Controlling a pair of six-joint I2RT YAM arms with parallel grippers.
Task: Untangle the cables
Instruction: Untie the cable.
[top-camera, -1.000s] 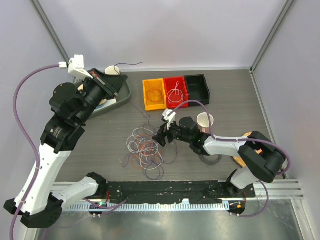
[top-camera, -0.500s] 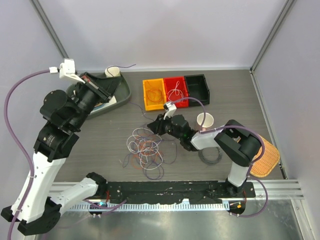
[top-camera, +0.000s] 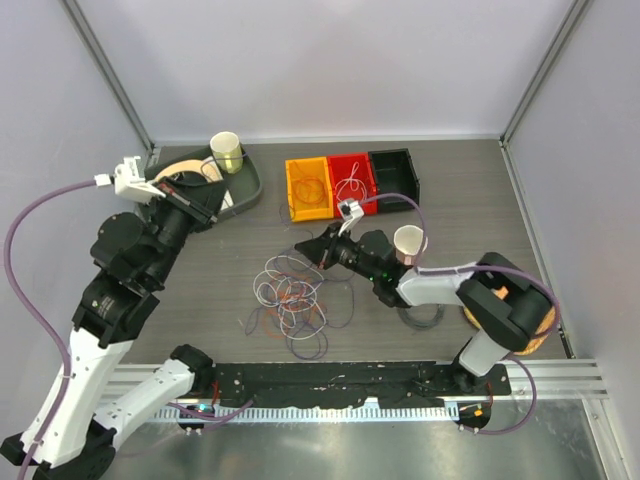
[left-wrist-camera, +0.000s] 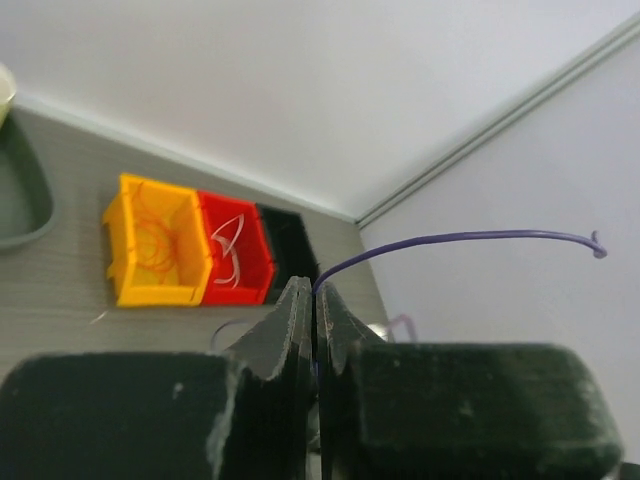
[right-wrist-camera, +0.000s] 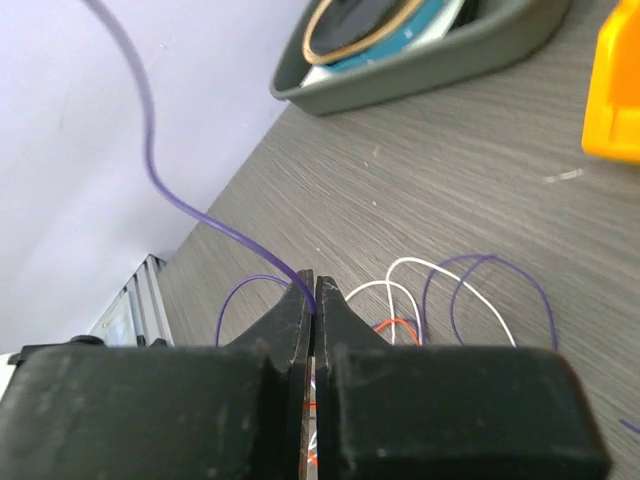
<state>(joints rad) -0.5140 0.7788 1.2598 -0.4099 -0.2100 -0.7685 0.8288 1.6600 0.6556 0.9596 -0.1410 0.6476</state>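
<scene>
1. My left gripper is closed to a hairline. A purple cable is pinched between its tips and arcs up and to the right, ending in a free end in the air.
2. My right gripper is likewise closed, clamped on a purple strand that leaves the tips and climbs toward the upper left of that view.
3. I cannot tell whether these are one wire. The overhead view shows no span between the two tools.
4. The remaining cables lie tangled on the table as white, orange and purple loops, between the two arms and toward the near edge.
5. Governing relation: the right gripper sits low at the far-right edge of the tangle, just beside it. The left gripper is raised well apart, by the grey tray at the far left. The right arm is the nearer one.
6. Judgement: the clamped strand's long axis runs from the tangle up and leftward. The coming pull should follow that axis away from the pile, or neighbouring loops will likely drag along.
</scene>
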